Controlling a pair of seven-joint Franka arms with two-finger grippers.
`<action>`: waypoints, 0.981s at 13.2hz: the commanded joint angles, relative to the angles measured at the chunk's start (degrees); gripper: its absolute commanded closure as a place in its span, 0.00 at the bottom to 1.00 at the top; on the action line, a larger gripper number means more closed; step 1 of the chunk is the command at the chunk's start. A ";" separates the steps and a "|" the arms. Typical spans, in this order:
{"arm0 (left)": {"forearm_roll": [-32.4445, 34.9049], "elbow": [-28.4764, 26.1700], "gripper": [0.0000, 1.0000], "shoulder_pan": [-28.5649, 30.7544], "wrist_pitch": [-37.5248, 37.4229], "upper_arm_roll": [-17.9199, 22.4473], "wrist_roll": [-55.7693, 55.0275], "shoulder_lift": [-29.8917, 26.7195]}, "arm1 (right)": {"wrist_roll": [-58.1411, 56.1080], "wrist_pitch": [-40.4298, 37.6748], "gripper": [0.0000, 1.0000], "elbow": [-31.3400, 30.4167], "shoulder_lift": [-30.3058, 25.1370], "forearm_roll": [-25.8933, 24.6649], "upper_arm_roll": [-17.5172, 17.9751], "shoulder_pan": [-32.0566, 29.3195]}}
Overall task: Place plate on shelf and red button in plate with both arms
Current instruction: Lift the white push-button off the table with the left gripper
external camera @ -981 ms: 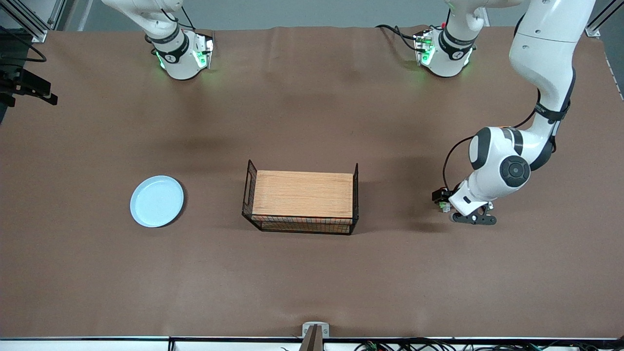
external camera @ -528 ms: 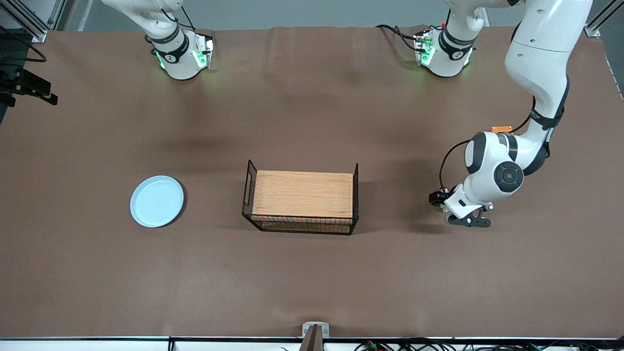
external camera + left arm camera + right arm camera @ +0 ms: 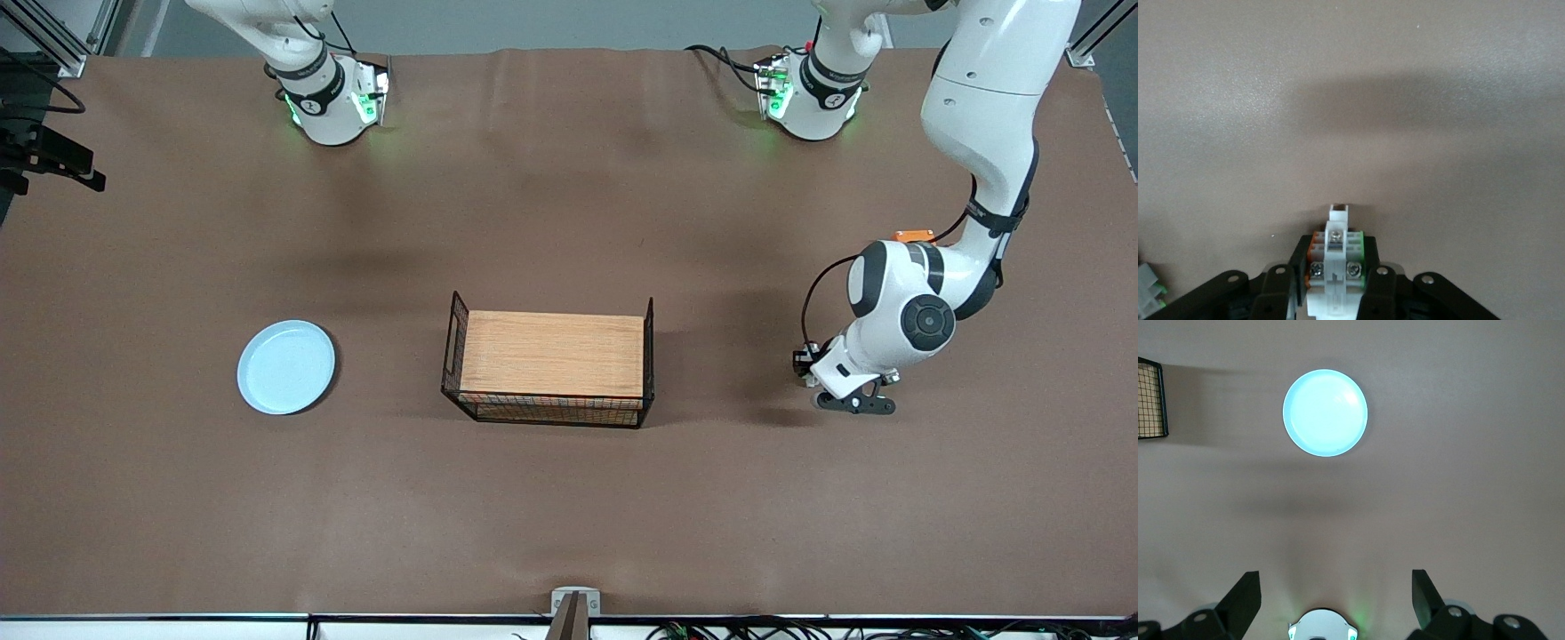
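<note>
The wooden-topped black wire basket [image 3: 549, 368] stands mid-table. Toward the right arm's end from it, well apart, the round pale-blue plate [image 3: 286, 367] lies untouched; high above it the right gripper [image 3: 1335, 600] is held with fingers spread wide, that arm waiting. Toward the left arm's end from the basket, low at the tabletop, the left gripper [image 3: 1333, 283] is seen clamped on the small white-grey red button [image 3: 1336, 260]. A slip or twist could be caused on lifting, since so small a part is pinched narrowly.

the left gripper [image 3: 1335, 293] hides the lower part of the red button [image 3: 1336, 257].
</note>
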 commanded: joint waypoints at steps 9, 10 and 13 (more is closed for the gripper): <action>-0.79 1.00 0.76 0.71 -2.45 0.31 0.01 -3.73 | -0.23 -0.20 0.00 -0.61 -0.86 -0.51 0.49 -0.80; -1.05 1.00 0.76 0.71 -2.46 0.40 -0.08 -4.08 | -0.23 -0.20 0.00 -0.61 -0.86 -0.51 0.49 -0.80; -0.97 1.09 0.78 0.71 -5.86 0.31 -4.55 -7.60 | -0.23 -0.20 0.00 -0.61 -0.86 -0.51 0.49 -0.80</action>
